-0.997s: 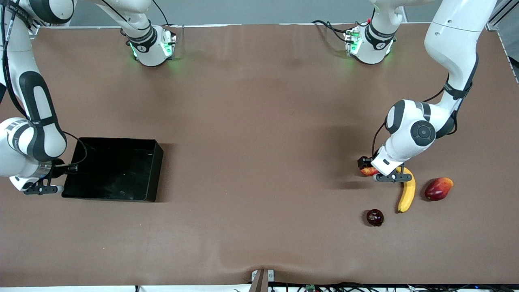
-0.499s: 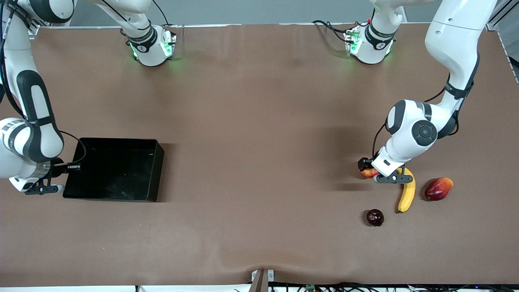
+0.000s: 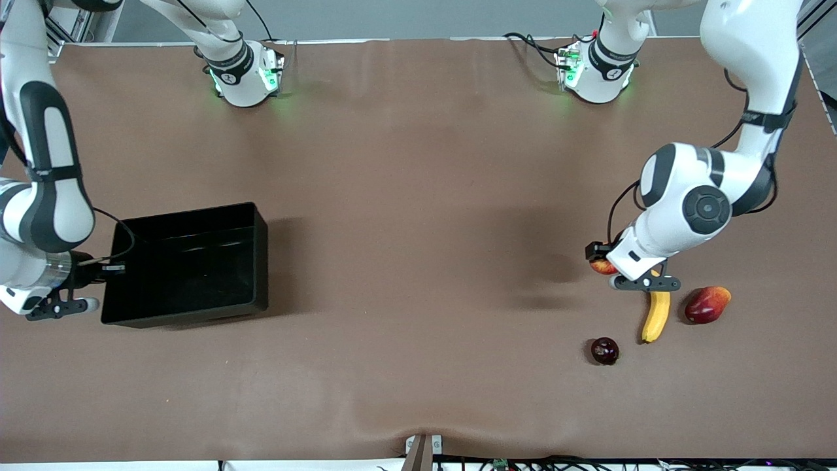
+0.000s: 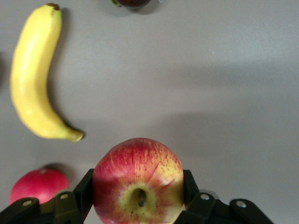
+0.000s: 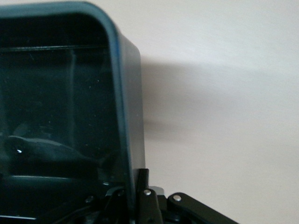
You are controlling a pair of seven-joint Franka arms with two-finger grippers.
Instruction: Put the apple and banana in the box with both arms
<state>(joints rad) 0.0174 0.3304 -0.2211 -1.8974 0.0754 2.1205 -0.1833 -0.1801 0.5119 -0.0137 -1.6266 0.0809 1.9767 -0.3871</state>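
left wrist view: apple [image 4: 138, 181] clamped between the left gripper [image 4: 138, 196] fingers, lifted off the table.
banana [image 3: 656, 314]: on the table beside the left gripper, between plum [image 3: 605, 350] and mango [image 3: 707, 304].
right gripper [image 5: 135, 196]: pinched shut on the box [image 3: 189, 265] wall, box tilted.
step: apple picked.
next: likely carry it to the box, then the banana.

Brown matte table [image 3: 418, 216] (softly lit), grey wall [image 3: 425, 19] above its edge
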